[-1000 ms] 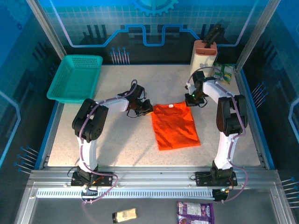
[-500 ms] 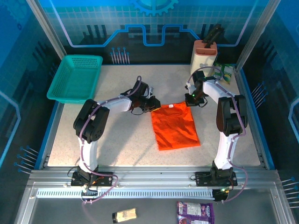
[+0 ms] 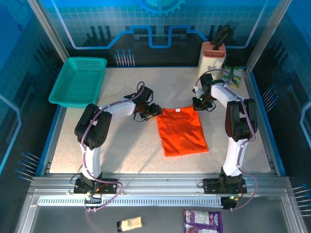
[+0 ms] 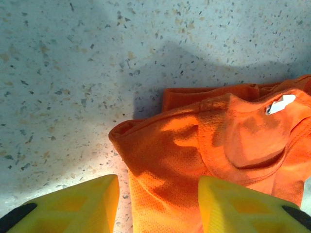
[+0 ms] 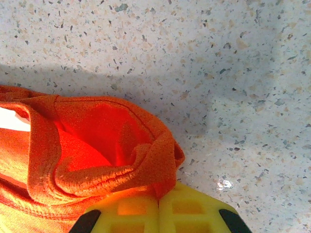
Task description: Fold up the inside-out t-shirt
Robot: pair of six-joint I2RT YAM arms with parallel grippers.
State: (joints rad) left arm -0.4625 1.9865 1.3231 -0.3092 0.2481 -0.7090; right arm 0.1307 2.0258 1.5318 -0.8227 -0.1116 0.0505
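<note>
The orange t-shirt [image 3: 182, 131] lies folded into a narrow rectangle in the middle of the table, collar end toward the back. My left gripper [image 3: 151, 110] is at its back left corner. In the left wrist view its yellow fingers [image 4: 73, 204] stand open [image 4: 156, 196] on either side of the shirt's corner [image 4: 170, 155], with loose cloth lying between them. A white label [image 4: 281, 103] shows at the collar. My right gripper [image 3: 199, 103] is at the back right corner. It is shut [image 5: 158, 201] on a bunched fold of the t-shirt [image 5: 97, 141].
A teal mesh basket [image 3: 77, 80] sits at the back left. A white holder with an orange top [image 3: 213, 58] and a green packet [image 3: 234, 75] stand at the back right. A purple packet [image 3: 203, 221] and a small bar [image 3: 130, 223] lie below the front rail.
My left gripper has opened and let go of the shirt's back left corner, after nudging right and easing back. The right gripper has stayed shut in place.
</note>
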